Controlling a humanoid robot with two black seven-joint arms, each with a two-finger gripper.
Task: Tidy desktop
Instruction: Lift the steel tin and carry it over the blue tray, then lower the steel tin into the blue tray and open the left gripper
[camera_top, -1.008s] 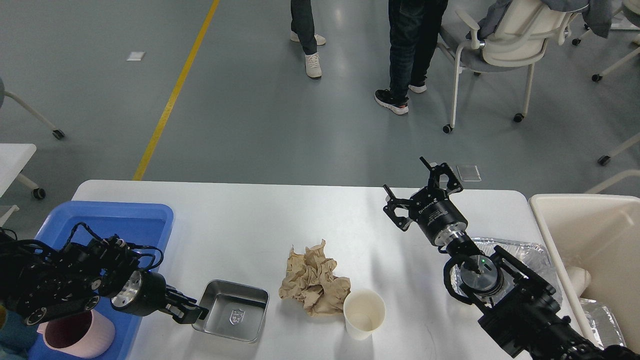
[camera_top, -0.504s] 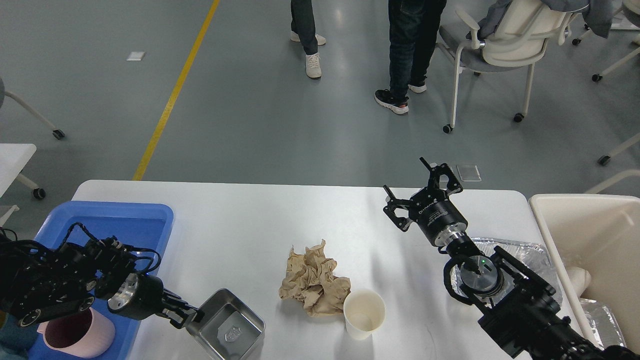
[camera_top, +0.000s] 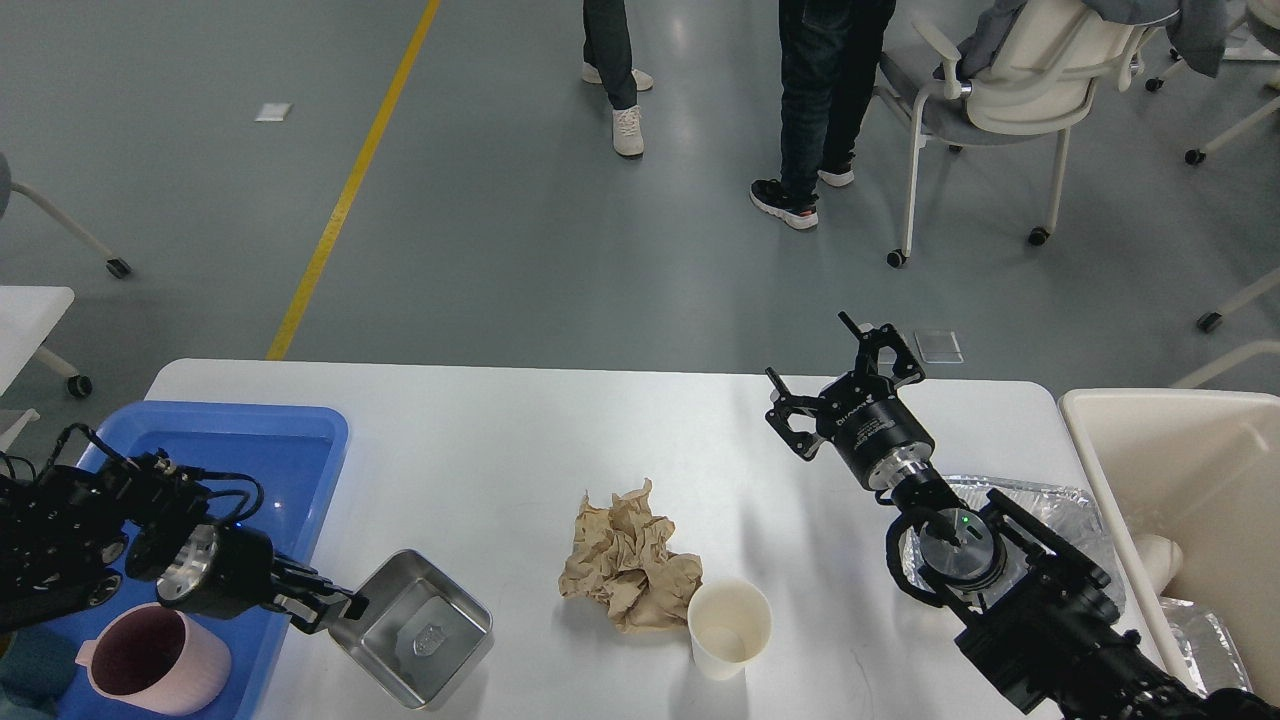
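The white desktop (camera_top: 520, 440) holds a crumpled brown paper wad (camera_top: 625, 558) and a white paper cup (camera_top: 729, 626) near its front middle. My left gripper (camera_top: 335, 608) is shut on the rim of a square steel tray (camera_top: 412, 640), which hangs tilted above the desktop's front left, beside the blue bin (camera_top: 240, 445). My right gripper (camera_top: 845, 375) hovers open and empty above the right half of the desktop.
A pink mug (camera_top: 150, 675) lies in the blue bin. A foil tray (camera_top: 1050, 510) sits on the desktop under my right arm. The cream bin (camera_top: 1180, 450) stands at the right edge. People and chairs stand on the floor beyond the far edge.
My left gripper has lifted the steel tray off the desktop, tilted it and carried it left toward the blue bin. The right arm has not moved.
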